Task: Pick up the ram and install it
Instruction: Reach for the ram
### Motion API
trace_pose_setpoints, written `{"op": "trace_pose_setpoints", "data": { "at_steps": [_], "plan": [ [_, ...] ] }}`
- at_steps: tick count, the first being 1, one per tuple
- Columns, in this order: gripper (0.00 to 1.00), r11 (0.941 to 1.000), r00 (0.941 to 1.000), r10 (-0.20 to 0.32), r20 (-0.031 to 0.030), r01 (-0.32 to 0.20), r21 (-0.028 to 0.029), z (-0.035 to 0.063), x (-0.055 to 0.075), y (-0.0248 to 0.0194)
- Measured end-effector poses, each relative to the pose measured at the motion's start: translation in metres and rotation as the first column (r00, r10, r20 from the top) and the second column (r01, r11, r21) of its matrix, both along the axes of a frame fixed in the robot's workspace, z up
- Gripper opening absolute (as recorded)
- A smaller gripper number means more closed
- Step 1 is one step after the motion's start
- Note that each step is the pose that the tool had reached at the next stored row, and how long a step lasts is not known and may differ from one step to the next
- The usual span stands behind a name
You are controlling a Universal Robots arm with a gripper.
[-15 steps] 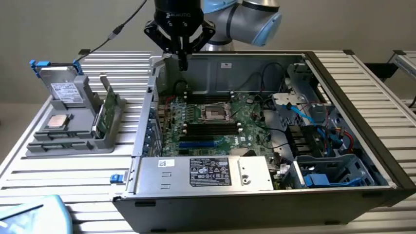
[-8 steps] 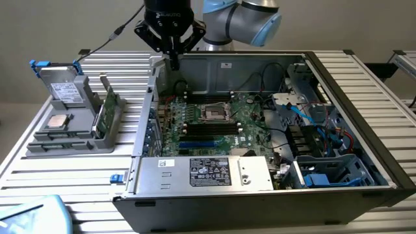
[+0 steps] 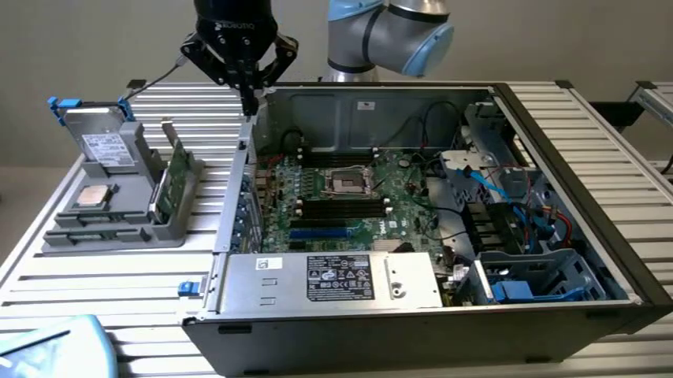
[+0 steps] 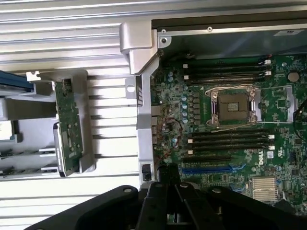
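Note:
My gripper [image 3: 250,101] hangs shut with nothing between its fingers, high above the left wall of the open computer case [image 3: 236,197]. In the wrist view the gripper [image 4: 169,173] sits over the case wall beside the motherboard [image 4: 192,110]. A green circuit board [image 3: 176,183] stands on edge in the grey holder [image 3: 105,228], to the exterior view's left of the case. I cannot tell whether that green board [image 4: 68,127] is the ram or a broader card. Black memory slots [image 3: 339,208] lie beside the processor socket [image 3: 347,182] on the motherboard; the wrist view shows these slots [image 4: 229,140] too.
The holder also carries a silver processor chip [image 3: 94,195] and a drive with a blue tab [image 3: 103,146]. A power supply [image 3: 326,279] fills the case's near side. Cables and blue drive bays [image 3: 526,236] crowd its right. The slatted table [image 3: 105,291] surrounds everything.

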State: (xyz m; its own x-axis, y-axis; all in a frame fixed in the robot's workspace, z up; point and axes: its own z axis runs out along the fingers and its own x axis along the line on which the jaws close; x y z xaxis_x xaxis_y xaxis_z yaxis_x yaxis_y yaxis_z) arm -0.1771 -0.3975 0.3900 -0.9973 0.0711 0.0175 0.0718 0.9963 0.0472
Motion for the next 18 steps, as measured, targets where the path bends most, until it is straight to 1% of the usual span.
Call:
{"op": "trace_pose_setpoints", "data": {
  "at_steps": [4,5,7,13,18],
  "plan": [
    [0.11,1.0000,1.0000,0.000,-0.0066,0.000,-0.0001,-0.0030,-0.018,0.0006],
    [0.11,1.0000,1.0000,0.000,-0.0097,0.000,-0.0001,-0.0042,-0.026,0.0008],
    [0.11,1.0000,0.9999,0.001,-0.0140,-0.001,0.0000,-0.0055,-0.035,0.0010],
    [0.11,1.0000,0.9997,0.002,-0.0256,-0.002,0.0000,-0.0096,-0.060,0.0015],
    [0.11,1.0000,0.9994,0.004,-0.0339,-0.005,0.0000,-0.0133,-0.080,0.0019]
  ]
}}
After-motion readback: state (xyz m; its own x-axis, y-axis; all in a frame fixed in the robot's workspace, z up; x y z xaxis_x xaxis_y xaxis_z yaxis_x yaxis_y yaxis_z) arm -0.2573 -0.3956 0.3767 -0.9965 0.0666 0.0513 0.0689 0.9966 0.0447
